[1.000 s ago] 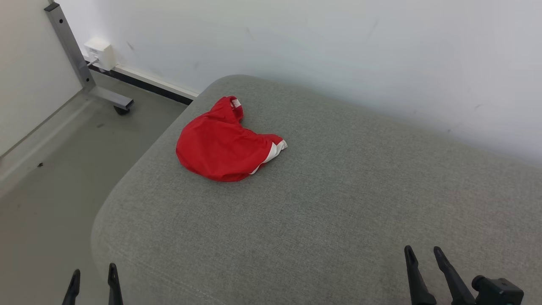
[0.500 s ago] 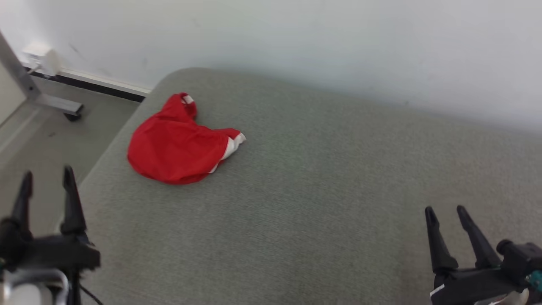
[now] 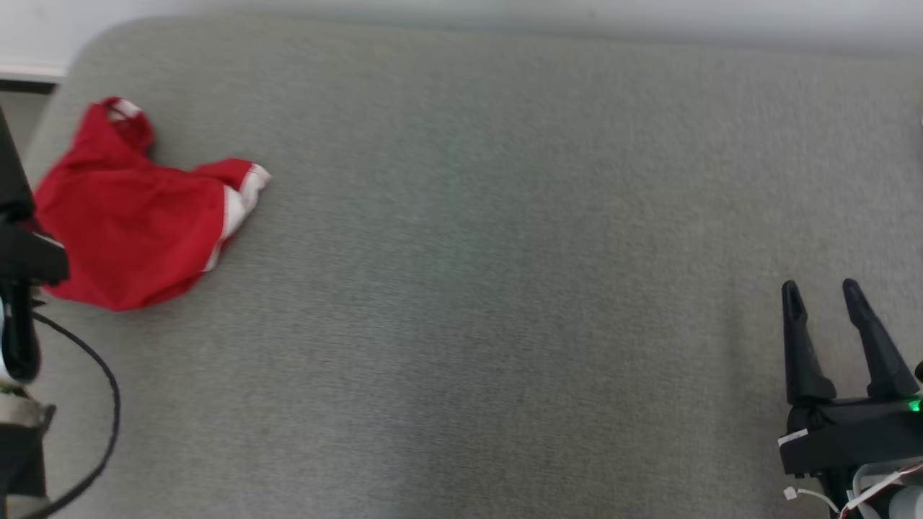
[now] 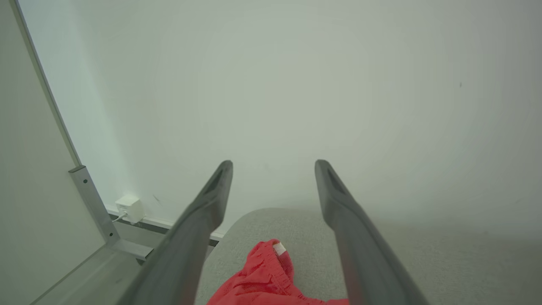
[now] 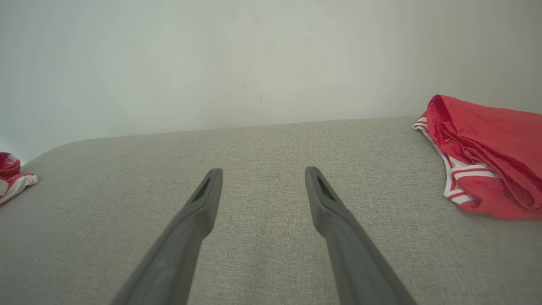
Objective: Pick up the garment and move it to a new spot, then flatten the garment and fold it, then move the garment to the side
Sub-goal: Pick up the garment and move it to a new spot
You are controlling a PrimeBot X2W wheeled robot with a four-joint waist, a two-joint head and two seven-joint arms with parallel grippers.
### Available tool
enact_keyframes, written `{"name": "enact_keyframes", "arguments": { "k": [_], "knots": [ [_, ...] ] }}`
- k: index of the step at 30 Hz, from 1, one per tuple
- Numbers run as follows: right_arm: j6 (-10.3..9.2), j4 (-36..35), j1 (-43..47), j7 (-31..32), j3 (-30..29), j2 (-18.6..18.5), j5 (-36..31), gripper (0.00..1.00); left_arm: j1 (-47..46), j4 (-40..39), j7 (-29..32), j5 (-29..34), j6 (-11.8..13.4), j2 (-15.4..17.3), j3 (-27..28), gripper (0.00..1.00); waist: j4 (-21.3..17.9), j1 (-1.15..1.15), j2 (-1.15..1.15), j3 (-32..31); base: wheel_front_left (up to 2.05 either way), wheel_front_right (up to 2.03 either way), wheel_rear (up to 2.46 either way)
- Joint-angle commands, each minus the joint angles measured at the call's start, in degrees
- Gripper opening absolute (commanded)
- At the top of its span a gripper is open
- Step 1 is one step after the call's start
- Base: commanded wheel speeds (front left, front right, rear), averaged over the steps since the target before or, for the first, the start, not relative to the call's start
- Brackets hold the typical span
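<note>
The garment point(image 3: 137, 216), red with white trim, is seen crumpled at the far left corner of the cushion point(image 3: 505, 288), close to its left edge and a little in from the far edge. A small white tag point(image 4: 278, 248) is sewn at its bunched upper end. Any writing on the tag is too small to be read.

The left gripper point(image 4: 274, 163) is held open above the garment with its fingers well apart. They are aimed at the wall point(image 4: 296, 84), and nothing is held between them. In the left wrist view the garment shows low between the two fingers, apart from both. In the head view the garment's left border is covered by the left arm point(image 3: 18, 252), from which a cable point(image 3: 101, 389) hangs.

The right gripper point(image 3: 822, 288) is held open and empty over the near right part of the cushion. A green light point(image 3: 914, 406) is lit on its body.

Between the garment and the right gripper a wide bare stretch of grey fabric is left. The far edge of the cushion is set against the wall, and its left corner is rounded. Past the left edge, a metal leg point(image 4: 91, 203) and a white box point(image 4: 129, 208) at the skirting are seen.

In the right wrist view a second garment point(image 5: 487, 156), red with white stripes, is seen by the far edge toward the right of the cushion.
</note>
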Motion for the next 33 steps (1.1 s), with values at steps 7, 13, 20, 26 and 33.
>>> {"name": "enact_keyframes", "arguments": {
  "k": [7, 13, 20, 26, 33],
  "knots": [
    [0.03, -1.6, -2.1, 0.2, -0.8, -0.8, -0.5, 1.0, -7.2, 11.7, 5.9, -3.0, -0.9, 3.0, -0.3, 1.0, -9.2, -0.02, -0.01, 11.0, 0.0, 0.0, 0.0],
    [0.03, -1.6, -3.0, 0.7, -1.0, -1.2, -0.9, 1.0, -10.7, 23.0, 11.1, -5.1, -1.4, 4.5, -1.9, 1.0, -9.3, -0.02, -0.01, 11.2, 0.0, 0.0, 0.0],
    [0.03, -1.7, -3.6, 1.4, -0.5, -1.0, -1.5, 1.0, -13.3, 35.0, 22.1, -7.7, -1.7, 5.7, -4.5, 1.0, -9.3, -0.02, -0.01, 10.2, 0.0, 0.0, 0.0],
    [0.03, -1.5, -3.5, 1.5, -0.2, -0.9, -1.5, 1.0, -13.8, 38.9, 25.2, -8.6, -1.8, 6.2, -5.7, 0.3, -9.7, -0.02, -0.01, 9.6, 0.0, 0.0, 0.0],
    [0.03, -0.3, -3.1, 1.0, 0.2, -0.5, -1.2, 1.0, -15.7, 40.0, 19.9, -7.5, -1.8, 7.4, -6.7, 0.0, -10.2, -0.02, -0.01, 7.4, 0.0, 0.0, 0.0]
  ]
}}
